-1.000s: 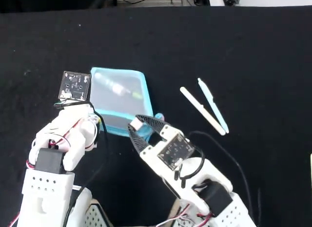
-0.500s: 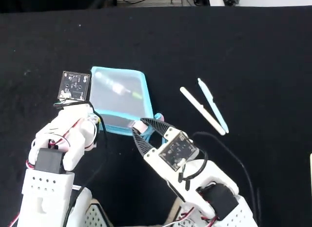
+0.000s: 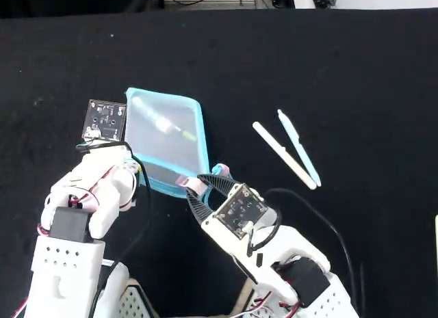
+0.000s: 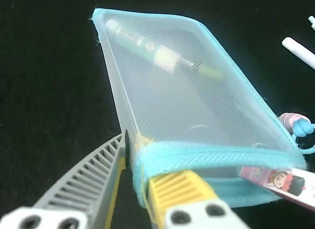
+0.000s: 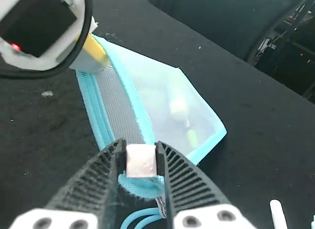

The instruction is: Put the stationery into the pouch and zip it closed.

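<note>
Gripping the pouch rim (image 4: pixel 211 151), left tool (image 4: pixel 138 162); right tool (image 5: pixel 140 149) clenched on eraser (image 5: pixel 141 162) at its mouth.

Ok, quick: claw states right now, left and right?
Left claw: closed on the pouch edge by its opening.
Right claw: closed on a pink eraser at the pouch mouth.
</note>
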### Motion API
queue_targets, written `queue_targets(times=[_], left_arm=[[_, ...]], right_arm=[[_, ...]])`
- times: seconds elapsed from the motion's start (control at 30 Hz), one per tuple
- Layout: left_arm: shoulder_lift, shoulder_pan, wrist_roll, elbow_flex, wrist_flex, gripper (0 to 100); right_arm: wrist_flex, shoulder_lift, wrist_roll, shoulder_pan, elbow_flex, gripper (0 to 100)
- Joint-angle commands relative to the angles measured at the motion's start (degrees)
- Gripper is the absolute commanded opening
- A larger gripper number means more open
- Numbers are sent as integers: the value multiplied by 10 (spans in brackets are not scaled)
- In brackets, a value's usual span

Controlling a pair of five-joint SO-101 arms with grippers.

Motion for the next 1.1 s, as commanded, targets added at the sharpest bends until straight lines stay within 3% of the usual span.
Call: queue_targets(times=[0.0, 0.27, 0.47, 1.07], left_arm=[[-6, -2, 2, -11, -9, 30], [-6, -2, 2, -11, -9, 30], [-6, -2, 2, -11, -9, 30], [-6, -2, 2, -11, -11, 30]], right_arm=[[17, -87, 4, 15, 15, 11], [100, -87, 7, 16, -40, 11], [98, -87, 8, 15, -34, 11], [-219, -82, 4, 16, 66, 10]])
